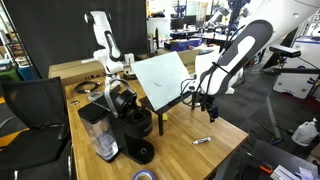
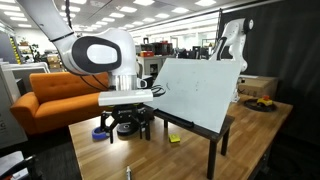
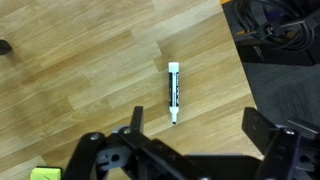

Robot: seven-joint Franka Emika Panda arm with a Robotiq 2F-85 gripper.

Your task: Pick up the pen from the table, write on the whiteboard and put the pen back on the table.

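White plastic with a dark section around the middle, the pen (image 3: pixel 174 93) lay flat on the table (image 3: pixel 90 70), beneath the hand and a little ahead of it, touched by nothing. Its long axis ran roughly away from the gripper (image 3: pixel 195 122), so the closing line of the jaws already crossed the barrel. It sat nearer one finger (image 3: pixel 135 119) than the other, not centred in the gap. The fingers were spread wide and held nothing, and the hand hovered above the wood.

The pen looked light and stiff, with a smooth round barrel that would probably roll or skid if nudged from one side only. Being so thin against a hard flat top, it seemed to call for fingertips brought almost down to the wood before closing. The dark middle of the barrel looked like the best place to pinch, leaving the writing end free to reach the board. Whether that end was capped could not be told.

Just beyond the pen, to one side of the hand, the table's edge gave way to floor and cables, so a push that way risked losing the pen. In an exterior view the whiteboard (image 1: pixel 165 78) stood tilted on its black stand, close beside the hand and higher than the pen. A black coffee machine (image 1: pixel 130 125) stood on the board's far side from the hand.
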